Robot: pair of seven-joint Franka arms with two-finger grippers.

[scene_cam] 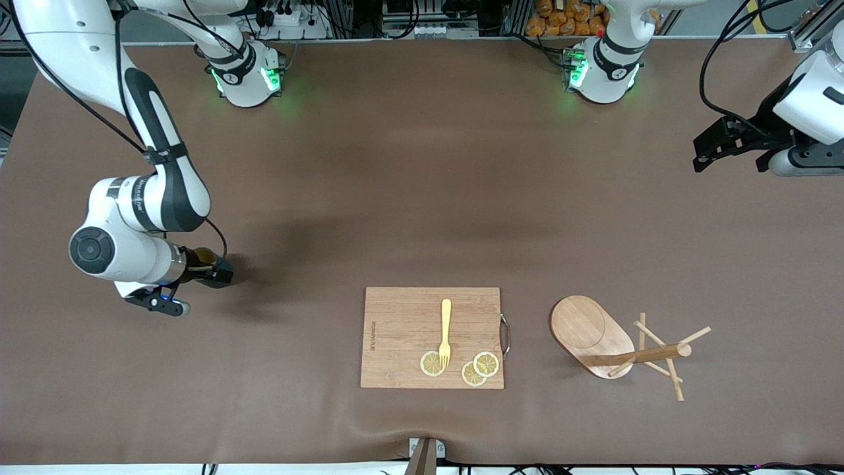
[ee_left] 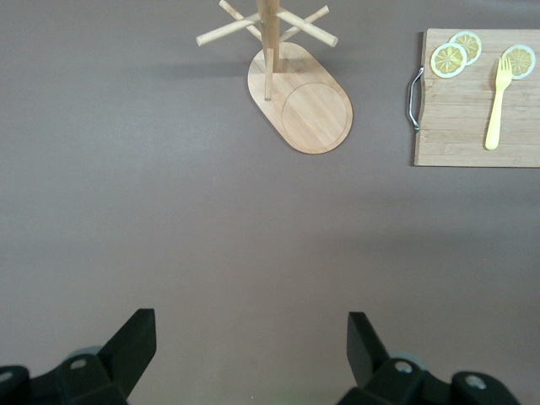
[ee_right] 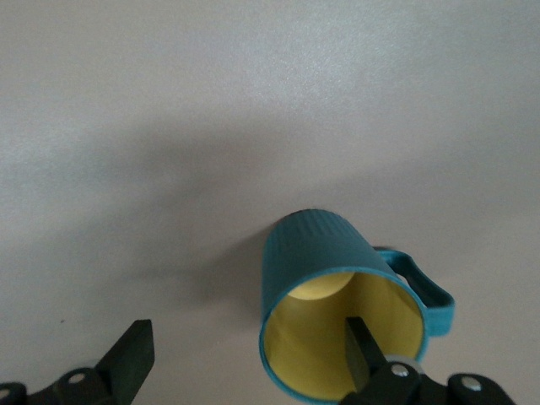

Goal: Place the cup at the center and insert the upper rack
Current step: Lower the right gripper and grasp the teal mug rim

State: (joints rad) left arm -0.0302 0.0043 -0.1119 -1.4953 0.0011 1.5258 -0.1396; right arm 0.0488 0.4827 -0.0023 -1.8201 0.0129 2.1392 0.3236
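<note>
My right tool (ee_right: 249, 359) is low at the right arm's end of the desk (scene_cam: 395, 198), its fingers spread wide apart. One finger (ee_right: 361, 346) is inside the mouth of the cup (ee_right: 337, 304) and the other (ee_right: 131, 354) is outside it, with the near wall of the cup between them; I cannot tell whether either finger touches the wall. The cup is a dark teal ribbed mug, yellowish inside, with its handle (ee_right: 422, 287) on the side away from my outer finger. In the front view the cup (scene_cam: 206, 260) shows only as a dark shape with a tan opening just under my right wrist.

My left tool (ee_left: 249, 350) hangs in the air over the left arm's end of the desk, fingers wide apart and holding nothing; that arm waits. In the front view it (scene_cam: 709, 155) shows as a dark shape at the picture's edge.

The upper rack (scene_cam: 620, 343), a light wooden mug tree, stands on the desk toward the left arm's end, nearer to the front camera than my left tool's spot. Its oval base (ee_left: 308, 105) is flat on the desk, the round post (ee_left: 268, 42) rises from one end of it, and thin pegs (ee_left: 224, 32) angle out from the post.

Beside the rack, toward the middle of the desk, lies a rectangular wooden cutting board (scene_cam: 402, 330) with a metal handle (scene_cam: 505, 336) on the edge facing the rack. On it are a yellow fork (scene_cam: 446, 330) and three lemon slices (scene_cam: 486, 363), the fork's tines over one slice.
</note>
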